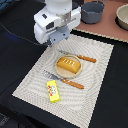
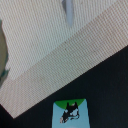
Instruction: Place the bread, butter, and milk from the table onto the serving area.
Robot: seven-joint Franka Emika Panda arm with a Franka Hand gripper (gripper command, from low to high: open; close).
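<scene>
The arm's bulky white wrist housing point(image 1: 55, 22) fills the far-left part of the exterior view and hides the gripper beneath it, so whether the jaws are released or clenched cannot be told; in the wrist view only a blurred grey sliver, perhaps a fingertip point(image 2: 68, 11), shows at one edge, too soft to read. The milk point(image 2: 69, 112) appears only in the wrist view, cut off by the frame: a light blue carton face with a green band and a dark printed figure, lying flat on the black table point(image 2: 107, 85) just off the edge of the serving area point(image 2: 55, 55). In the exterior view the carton is out of sight behind the arm. The serving area point(image 1: 95, 65) is a cream rectangular mat with a fine woven stripe, lying on the flat black table point(image 1: 112, 107). At its middle sits a round tan plate point(image 1: 57, 71) carrying the bread point(image 1: 68, 64), a golden-orange oblong loaf with pale score marks. Orange-handled cutlery lies on either side of the plate, one piece on the far side point(image 1: 86, 58) and one on the near side point(image 1: 72, 83). The butter point(image 1: 52, 91), a small glossy yellow rectangular pack with red and green marks, lies on the mat's near-left part. At the far right, a reddish-brown board point(image 1: 107, 30) holds a round grey pot point(image 1: 92, 11) and a paler bowl point(image 1: 123, 16) cut off by the frame.
</scene>
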